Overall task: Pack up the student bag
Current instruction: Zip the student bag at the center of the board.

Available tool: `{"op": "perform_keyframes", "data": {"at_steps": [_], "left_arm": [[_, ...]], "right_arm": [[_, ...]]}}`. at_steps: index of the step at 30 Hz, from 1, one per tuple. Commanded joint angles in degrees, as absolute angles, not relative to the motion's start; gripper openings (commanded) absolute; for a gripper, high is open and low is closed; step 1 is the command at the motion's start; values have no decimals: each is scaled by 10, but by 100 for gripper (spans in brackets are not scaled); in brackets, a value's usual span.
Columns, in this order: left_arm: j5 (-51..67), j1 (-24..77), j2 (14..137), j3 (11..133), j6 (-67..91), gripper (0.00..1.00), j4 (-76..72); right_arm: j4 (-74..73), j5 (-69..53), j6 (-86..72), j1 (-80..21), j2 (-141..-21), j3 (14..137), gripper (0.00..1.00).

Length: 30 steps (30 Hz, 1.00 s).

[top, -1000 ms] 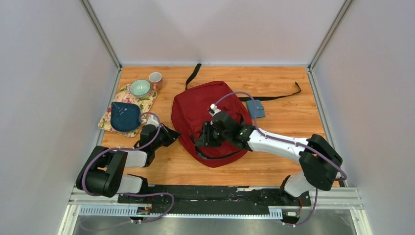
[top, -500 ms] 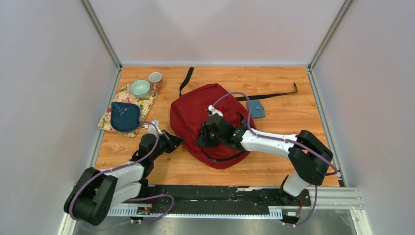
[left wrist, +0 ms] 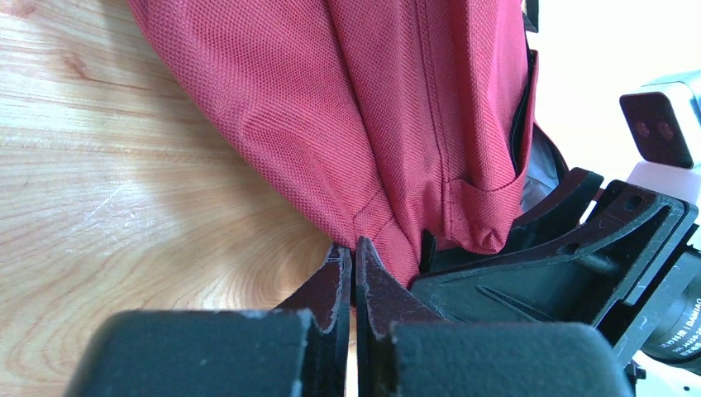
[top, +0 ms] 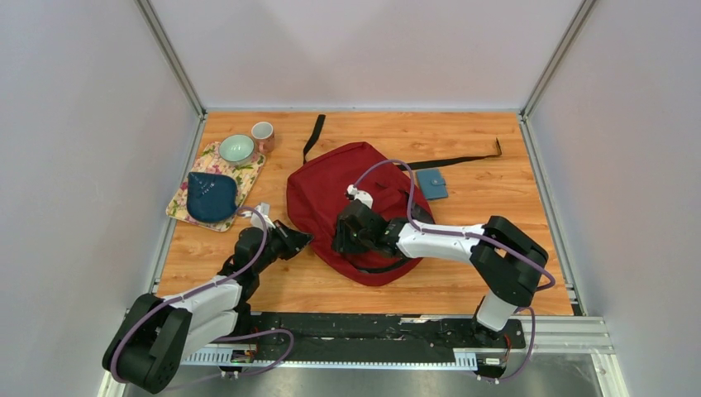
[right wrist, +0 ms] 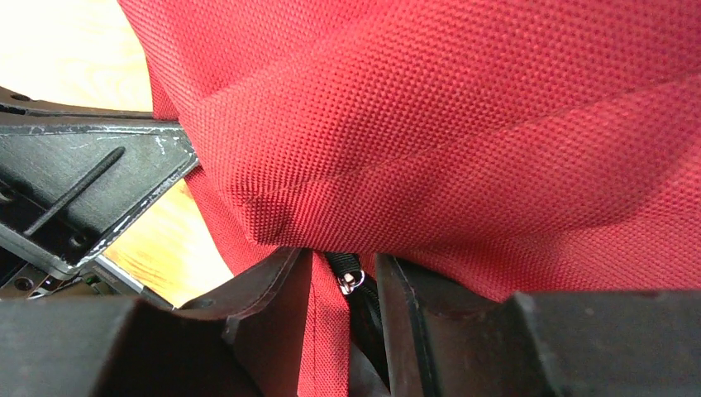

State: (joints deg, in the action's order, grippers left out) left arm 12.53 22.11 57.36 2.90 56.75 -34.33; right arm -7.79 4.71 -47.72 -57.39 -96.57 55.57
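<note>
The student bag [top: 331, 178], dark red fabric, lies flat mid-table. My left gripper [top: 304, 237] sits at its near left edge. In the left wrist view its jaws [left wrist: 355, 248] are pressed together, pinching a seam of the bag [left wrist: 347, 107]. My right gripper [top: 339, 240] is on the bag's near half. In the right wrist view the gripper's fingers are apart, with the black zipper tape and a small silver ring [right wrist: 351, 283] between them. The bag's inside is hidden.
A floral mat [top: 248, 175] at the left holds a dark blue pouch [top: 211, 196] and a green bowl [top: 236, 149]; a pink cup [top: 263, 132] stands beside it. A teal wallet [top: 431, 184] lies right of the bag. Black straps [top: 463, 161] trail toward the back. Walls enclose three sides.
The bag has swung slightly left, its back strap with it. My right gripper moved left and nearer on the bag. My left gripper shifted slightly right and nearer at the bag's edge.
</note>
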Motion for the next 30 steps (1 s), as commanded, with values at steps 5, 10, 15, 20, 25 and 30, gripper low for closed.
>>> {"op": "perform_keyframes", "data": {"at_steps": [5,10,15,20,25,30], "left_arm": [[144,238,560,-53,571,0,-378],[140,245,558,-73,572,0,-380],[139,248,558,-90,574,0,-382],[138,257,561,-93,572,0,-385],[137,260,562,-93,571,0,-386],[136,265,562,-97,570,0,-384]], "right_arm": [[-47,115,-470,-577,-960,578,40],[-45,138,-474,-577,-955,578,40],[-12,163,-479,-577,-934,550,40],[-5,178,-482,-578,-939,544,36],[-5,214,-499,-584,-947,548,33],[23,242,-519,-585,-956,548,26]]}}
